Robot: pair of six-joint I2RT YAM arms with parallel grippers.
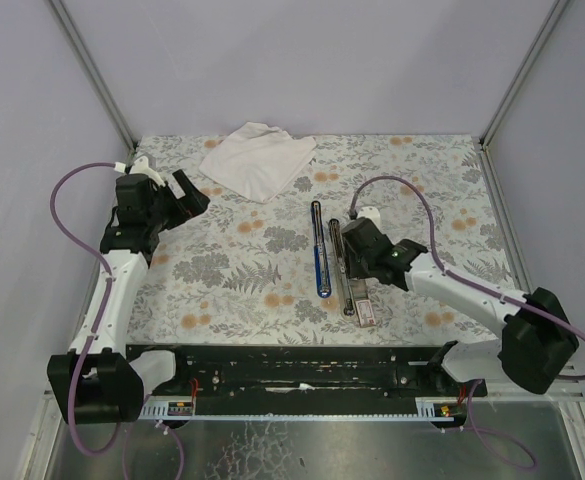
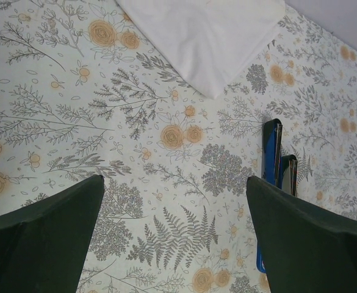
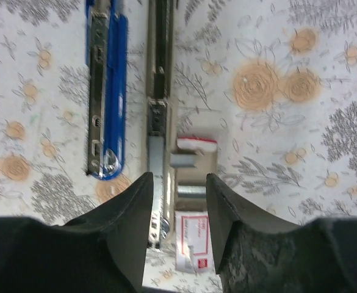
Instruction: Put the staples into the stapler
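Observation:
The staples box [image 3: 193, 183] lies open, with silvery strips [image 3: 185, 160] inside and a pink-red and white label [image 3: 193, 241]; it also shows in the top view [image 1: 365, 312]. It lies beside the near end of a beige stapler [image 3: 160, 79] that is opened flat [image 1: 347, 285]. A blue stapler [image 3: 108, 91] lies opened flat to its left [image 1: 318, 255]. My right gripper [image 3: 178, 189] is open and empty, hovering over the box and the beige stapler's end [image 1: 350, 265]. My left gripper [image 2: 175, 183] is open and empty, raised at the far left [image 1: 190, 195].
A white cloth [image 1: 257, 160] lies at the back of the flowered table mat [image 1: 232, 280] and shows in the left wrist view [image 2: 209, 36]. The blue stapler's end [image 2: 273, 152] shows by the left gripper's right finger. Grey walls enclose the table.

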